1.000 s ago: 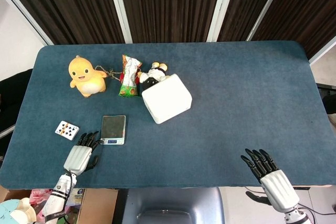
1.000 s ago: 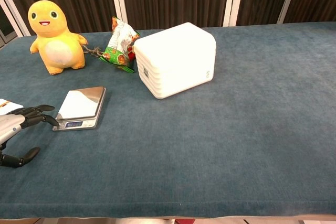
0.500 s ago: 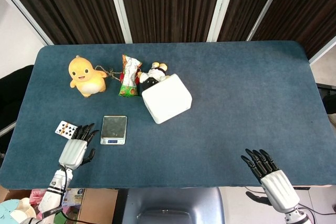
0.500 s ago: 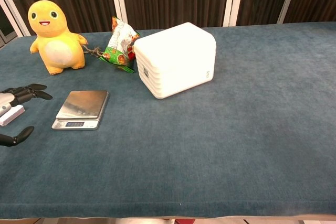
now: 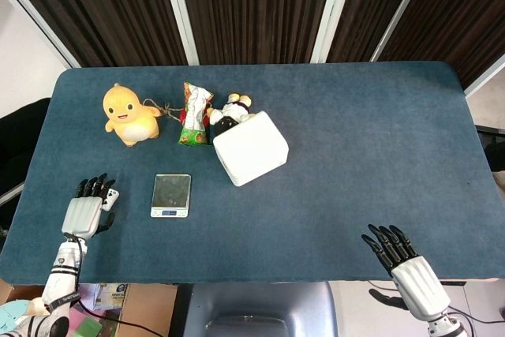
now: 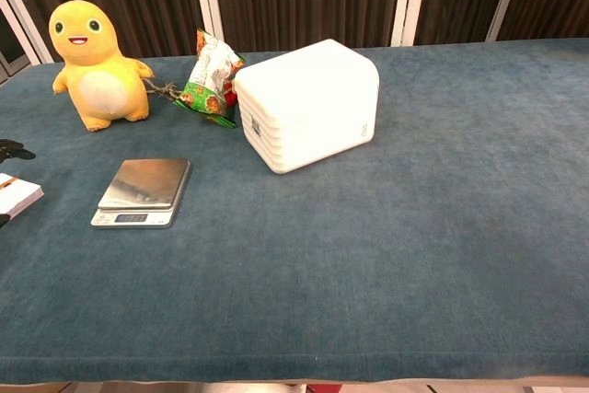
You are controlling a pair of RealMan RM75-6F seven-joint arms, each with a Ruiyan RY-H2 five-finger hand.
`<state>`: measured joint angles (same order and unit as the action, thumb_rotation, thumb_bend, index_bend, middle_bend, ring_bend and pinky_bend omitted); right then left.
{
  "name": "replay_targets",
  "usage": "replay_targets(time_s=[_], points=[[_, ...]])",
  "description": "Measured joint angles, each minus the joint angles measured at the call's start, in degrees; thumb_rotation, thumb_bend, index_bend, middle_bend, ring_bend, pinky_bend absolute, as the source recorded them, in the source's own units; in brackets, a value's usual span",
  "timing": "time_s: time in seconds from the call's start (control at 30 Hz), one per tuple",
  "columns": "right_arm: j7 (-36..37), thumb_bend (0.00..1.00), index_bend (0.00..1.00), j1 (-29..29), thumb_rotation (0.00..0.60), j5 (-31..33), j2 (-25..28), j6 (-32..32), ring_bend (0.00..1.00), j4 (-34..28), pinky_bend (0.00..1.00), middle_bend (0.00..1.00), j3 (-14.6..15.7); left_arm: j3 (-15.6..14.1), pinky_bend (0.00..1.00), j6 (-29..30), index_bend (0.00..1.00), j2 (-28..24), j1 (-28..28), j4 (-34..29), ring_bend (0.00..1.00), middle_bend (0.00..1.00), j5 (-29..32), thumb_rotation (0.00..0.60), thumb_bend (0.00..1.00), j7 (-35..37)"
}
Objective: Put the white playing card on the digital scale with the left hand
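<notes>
Altogether one playing card (image 6: 17, 195), one digital scale (image 5: 171, 195), two hands.

The left hand (image 5: 84, 209) and the right hand (image 5: 404, 261) each have a white ribbed back, slim black fingers and a pale wrist.

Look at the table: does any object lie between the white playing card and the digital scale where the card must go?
Nothing visible does. The playing card lies under the left hand, and only bare blue table separates it from the digital scale.
</notes>
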<state>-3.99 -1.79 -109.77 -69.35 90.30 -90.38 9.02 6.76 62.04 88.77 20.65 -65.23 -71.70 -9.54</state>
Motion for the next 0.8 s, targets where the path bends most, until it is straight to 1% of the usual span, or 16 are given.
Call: replay_targets(time_s=[0.13, 0.3, 0.5, 0.63, 0.73, 0.8], points=[[0.31, 0.16, 0.00, -0.26, 0.600, -0.15, 0.23, -0.50, 0.00, -0.07, 0.00, 0.00, 0.23, -0.47, 0.00, -2.29, 0.12, 0.14, 1.11, 3.36, 0.00, 0.00, 0.23, 0.600, 0.38, -0.80], [0.70, 0.16, 0.00, -0.32, 0.600, -0.35, 0.48, -0.48, 0.00, -0.17, 0.00, 0.00, 0.42, -1.12, 0.00, -4.44, 0.13, -0.13, 2.19, 5.68, 0.00, 0.00, -0.21, 0.600, 0.37, -1.04], [0.40, 0.16, 0.00, -0.43, 0.600, -0.34, 0.45, -0.98, 0.00, -0.20, 0.00, 0.00, 0.51, -1.90, 0.00, -6.88, 0.18, -0.60, 3.04, 7.22, 0.00, 0.00, -0.37, 0.600, 0.38, -0.59], [0.23, 0.16, 0.00, -0.55, 0.600, -0.23, 0.41, -1.30, 0.00, -0.34, 0.00, 0.00, 0.52, -2.03, 0.00, -7.88, 0.22, -0.64, 3.39, 7.99, 0.00, 0.05, -0.18, 0.600, 0.38, 0.09], [0.10, 0.16, 0.00, -0.56, 0.600, -0.17, 0.41, -1.38, 0.00, -0.39, 0.00, 0.00, 0.50, -2.02, 0.00, -8.25, 0.30, -0.59, 3.52, 8.38, 0.00, 0.16, -0.05, 0.600, 0.38, 0.27], [-0.16, 0.16, 0.00, -0.56, 0.600, -0.11, 0.31, -1.56, 0.00, -0.39, 0.00, 0.00, 0.49, -2.03, 0.00, -9.02, 0.34, -0.53, 3.68, 8.90, 0.00, 0.22, 0.19, 0.600, 0.39, 0.39]])
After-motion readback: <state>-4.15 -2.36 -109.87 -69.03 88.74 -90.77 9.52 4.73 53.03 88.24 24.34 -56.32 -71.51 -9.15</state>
